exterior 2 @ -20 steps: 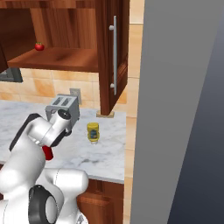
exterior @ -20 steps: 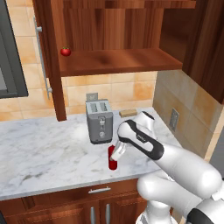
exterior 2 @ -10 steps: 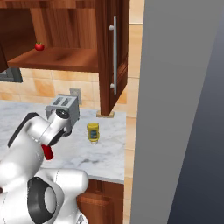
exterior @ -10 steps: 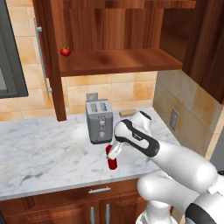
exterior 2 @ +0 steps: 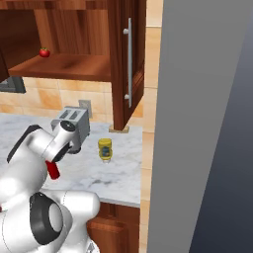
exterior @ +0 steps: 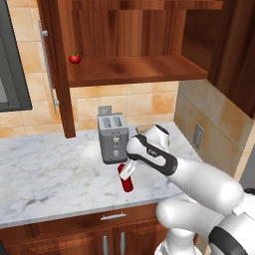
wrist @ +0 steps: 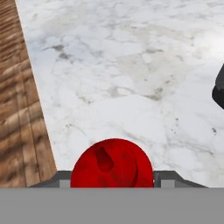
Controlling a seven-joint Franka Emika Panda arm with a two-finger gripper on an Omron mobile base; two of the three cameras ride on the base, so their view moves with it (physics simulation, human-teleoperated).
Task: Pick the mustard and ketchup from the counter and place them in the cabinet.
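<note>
Near the counter (exterior: pixel 45 174) front edge, before the toaster (exterior: pixel 112 138), the gripper (exterior: pixel 127 172) clamps the tilted ketchup (exterior: pixel 126 181).

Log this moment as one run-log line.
claw: closing around ketchup | ketchup: on counter | mustard: on counter | cabinet: open
</note>
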